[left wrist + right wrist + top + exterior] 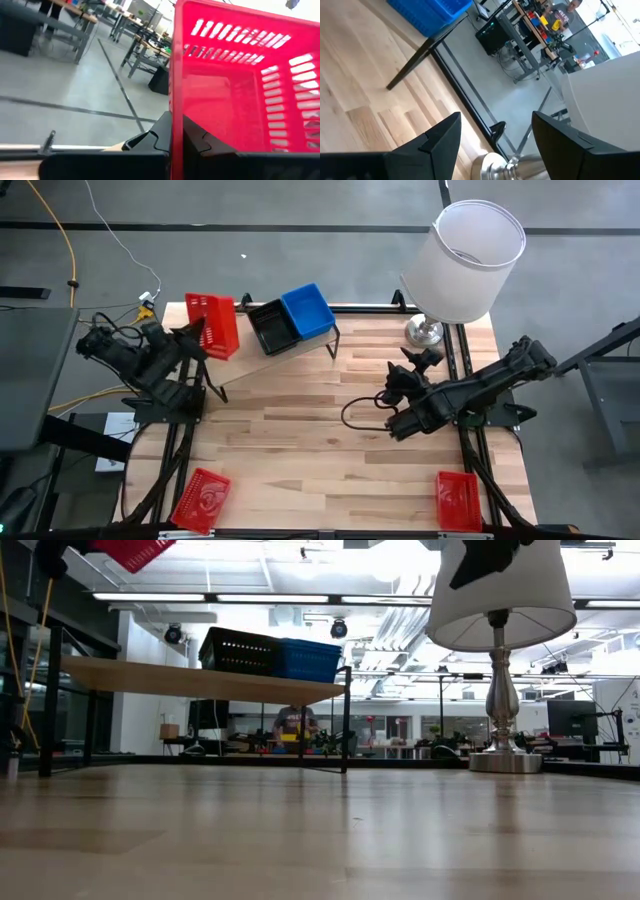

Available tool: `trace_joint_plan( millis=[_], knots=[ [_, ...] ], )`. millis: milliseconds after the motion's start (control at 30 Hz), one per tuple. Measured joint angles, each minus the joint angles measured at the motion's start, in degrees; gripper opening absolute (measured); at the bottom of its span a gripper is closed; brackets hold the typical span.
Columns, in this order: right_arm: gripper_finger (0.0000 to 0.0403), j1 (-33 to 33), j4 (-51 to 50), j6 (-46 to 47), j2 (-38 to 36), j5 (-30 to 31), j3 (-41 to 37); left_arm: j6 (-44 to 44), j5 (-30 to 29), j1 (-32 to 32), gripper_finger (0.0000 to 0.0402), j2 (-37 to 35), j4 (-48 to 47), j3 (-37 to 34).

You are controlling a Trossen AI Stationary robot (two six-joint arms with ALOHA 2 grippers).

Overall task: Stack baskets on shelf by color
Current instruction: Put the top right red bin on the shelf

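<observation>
My left gripper is shut on a red basket, held high over the shelf's left end; in the low view the basket shows above the shelf plank. On the shelf a black basket and a blue basket stand side by side on their bottoms. Two more red baskets lie on the table near its near edge, one left and one right. My right gripper is open, hovering over the table's right half. My left gripper holds the red basket by one side wall. It is pinched with one finger inside the basket and the other outside. The basket is lifted clear of shelf and table and sits tilted.
A white-shaded lamp stands on its metal base at the table's far right corner, close to my right arm. A black cable loops above the table near the right gripper. Bare tabletop lies in the middle.
</observation>
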Motion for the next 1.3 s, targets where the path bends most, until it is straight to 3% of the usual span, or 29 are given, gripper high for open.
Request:
trace_joint_plan(
  millis=[200, 467, 600, 733, 867, 967, 1067, 1200, 1300],
  knots=[
    [0.0231, -0.6, 0.6, 2.1, -0.6, 0.3, 0.7, -13.0, 0.1, -0.8, 0.0000, 4.4, -12.9, 0.0],
    [0.0231, -0.6, 1.5, 2.0, -0.6, -0.2, 0.8, -26.6, 0.3, -1.1, 0.0000, 11.7, -16.0, 0.0],
    [0.0231, -0.7, 1.5, 0.2, -0.6, 1.0, 0.9, -30.6, 6.7, -3.3, 0.0000, 19.1, -14.3, 1.6],
    [0.0231, -1.3, 1.7, 0.0, -0.5, 1.8, 0.9, -29.0, 12.6, -4.9, 0.0000, 29.1, -13.8, 10.7],
    [0.0231, -2.5, 2.0, 0.1, -0.5, 1.9, 0.9, -19.8, 15.6, -5.5, 0.0000, 41.2, -19.3, 27.0],
    [0.0231, -3.3, 2.2, 0.1, -0.5, 1.6, 0.9, -14.9, 16.0, -4.8, 0.0000, 49.3, -32.2, 42.4],
    [0.0231, -3.8, 2.4, 0.1, -0.5, 0.9, 0.9, -20.3, 22.9, -1.6, 0.0000, 55.9, -53.7, 59.0],
    [0.0231, -3.8, 2.4, -0.1, -0.5, 0.0, 0.9, -44.5, 41.2, 8.3, 0.0000, 64.3, -93.9, 81.1],
    [0.0231, -3.7, 2.4, -0.1, -0.5, 0.0, 0.9, -60.9, 47.0, 14.8, 0.0000, 71.2, -124.6, 92.4]
  ],
)
